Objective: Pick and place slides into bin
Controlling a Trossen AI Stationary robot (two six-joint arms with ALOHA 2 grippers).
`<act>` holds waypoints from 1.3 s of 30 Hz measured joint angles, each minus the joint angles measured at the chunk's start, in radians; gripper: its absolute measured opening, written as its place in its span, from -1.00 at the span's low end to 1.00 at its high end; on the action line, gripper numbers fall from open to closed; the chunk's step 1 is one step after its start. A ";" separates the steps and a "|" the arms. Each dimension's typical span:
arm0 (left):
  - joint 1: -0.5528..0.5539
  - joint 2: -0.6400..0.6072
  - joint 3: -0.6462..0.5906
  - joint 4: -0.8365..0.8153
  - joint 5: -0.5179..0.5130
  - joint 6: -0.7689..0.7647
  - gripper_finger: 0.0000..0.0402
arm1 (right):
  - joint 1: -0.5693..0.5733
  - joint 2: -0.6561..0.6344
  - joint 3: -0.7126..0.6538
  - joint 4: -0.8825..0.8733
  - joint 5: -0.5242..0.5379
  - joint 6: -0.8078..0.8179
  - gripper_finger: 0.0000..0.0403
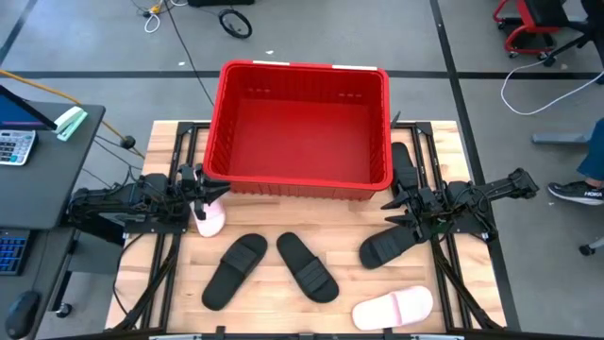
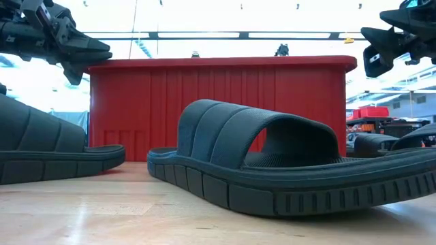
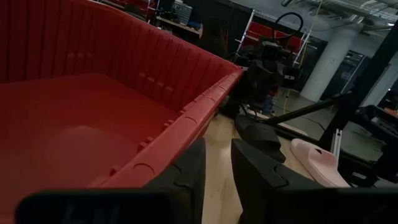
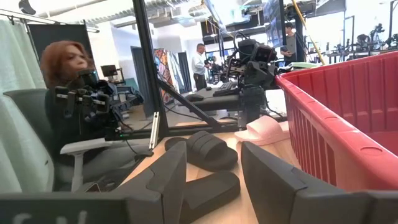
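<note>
The red bin [image 1: 302,127] stands at the table's far middle, with nothing showing inside it. Several slides lie flat on their soles: a pink one [image 1: 209,219] below my left gripper, two black ones [image 1: 236,271] [image 1: 307,267] at the near middle, a black one [image 1: 389,247] near my right gripper, another black one [image 1: 404,165] beside the bin's right wall, and a pink one [image 1: 394,308] at the near right. My left gripper [image 1: 212,194] hovers level at the bin's near left corner, narrowly open. My right gripper [image 1: 392,203] hovers at the bin's near right corner, open.
The arms' black frames flank the table on both sides. Bare wood shows along the near left edge. A desk with a calculator [image 1: 17,146] stands left of the table. A person [image 4: 68,93] sits beyond the table's near side, seen in the right wrist view.
</note>
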 joint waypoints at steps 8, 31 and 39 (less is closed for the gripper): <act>0.000 0.000 0.000 0.000 0.000 0.000 -0.57 | 0.000 0.000 0.000 0.000 0.000 0.000 -0.21; 0.000 0.000 0.000 0.000 0.000 0.000 -0.56 | 0.000 0.000 0.000 0.000 0.000 0.000 -0.21; 0.000 0.000 0.000 0.000 0.000 0.000 -0.56 | 0.000 0.000 0.000 0.000 0.000 0.000 -0.21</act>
